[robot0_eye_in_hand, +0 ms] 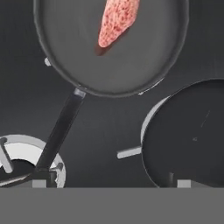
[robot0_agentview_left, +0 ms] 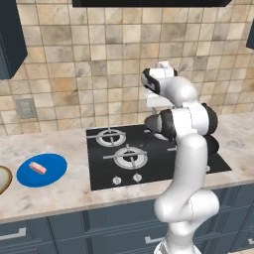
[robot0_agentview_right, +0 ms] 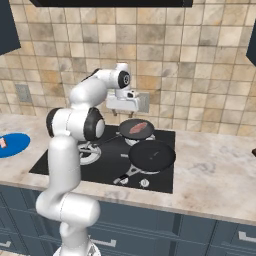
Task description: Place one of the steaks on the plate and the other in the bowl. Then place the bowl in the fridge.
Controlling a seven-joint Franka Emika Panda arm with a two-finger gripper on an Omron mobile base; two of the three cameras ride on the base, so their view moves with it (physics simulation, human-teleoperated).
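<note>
A: So, second steak [robot0_eye_in_hand: 117, 22] lies in the rear pan [robot0_eye_in_hand: 109, 61], ahead of and below my gripper [robot0_agentview_right: 125, 111]. Long axis runs roughly fore-aft, slightly skewed.
B: Claw?
A: Wide open, empty. Other steak [robot0_agentview_left: 37, 168] sits on the blue plate [robot0_agentview_left: 49, 173], well left. Meat's flat, marbled.

No text, label, brand, number or sign is showing legibly anywhere in these views. The hob [robot0_agentview_left: 149, 156], the pans [robot0_agentview_right: 152, 154], the plate [robot0_agentview_left: 42, 170], the tiled wall [robot0_agentview_left: 99, 59] and the arm [robot0_agentview_left: 186, 163] are all appearing plain, carrying no markings that can be read.
</note>
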